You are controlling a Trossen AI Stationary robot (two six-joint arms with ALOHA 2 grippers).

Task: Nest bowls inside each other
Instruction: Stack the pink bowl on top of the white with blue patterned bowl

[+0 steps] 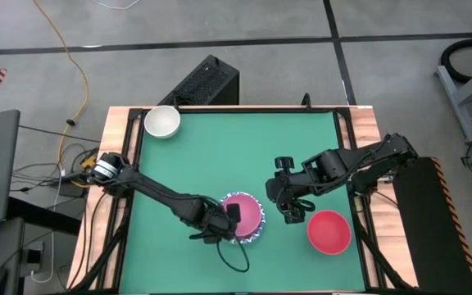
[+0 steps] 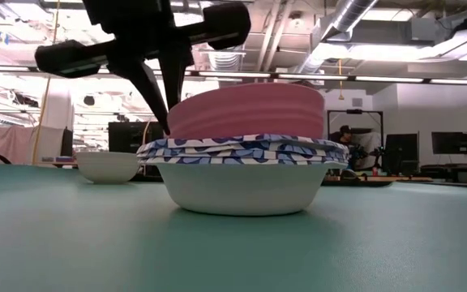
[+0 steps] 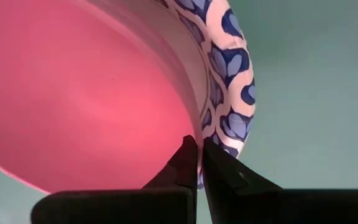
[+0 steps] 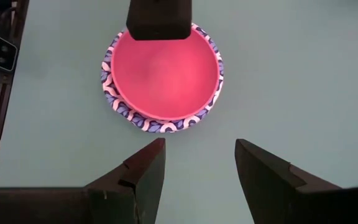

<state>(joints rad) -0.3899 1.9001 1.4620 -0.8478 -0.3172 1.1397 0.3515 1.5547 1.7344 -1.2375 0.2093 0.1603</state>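
Note:
A pink bowl (image 1: 249, 211) sits nested in a stack of white bowls with blue patterned rims (image 2: 250, 182) near the middle of the green mat. My left gripper (image 3: 199, 146) is shut at the pink bowl's left rim. My right gripper (image 4: 199, 144) hangs open above the mat, to the right of the stack, with nothing between its fingers. A red bowl (image 1: 329, 230) stands on its base at the near right, beside my right gripper. A plain cream bowl (image 1: 161, 121) stands at the far left corner. My left gripper's shut fingertips (image 2: 166, 123) meet the pink bowl at its rim (image 3: 191, 127) on the side toward the table's left. They come from above, slanting down. Whether the rim lies between the fingertips I cannot tell. The pink bowl sits tilted in the patterned stack.
A wooden frame (image 1: 121, 164) borders the green mat (image 1: 220, 156), with free room at its middle and far part. A black box (image 1: 207, 82) stands on the floor beyond the far edge.

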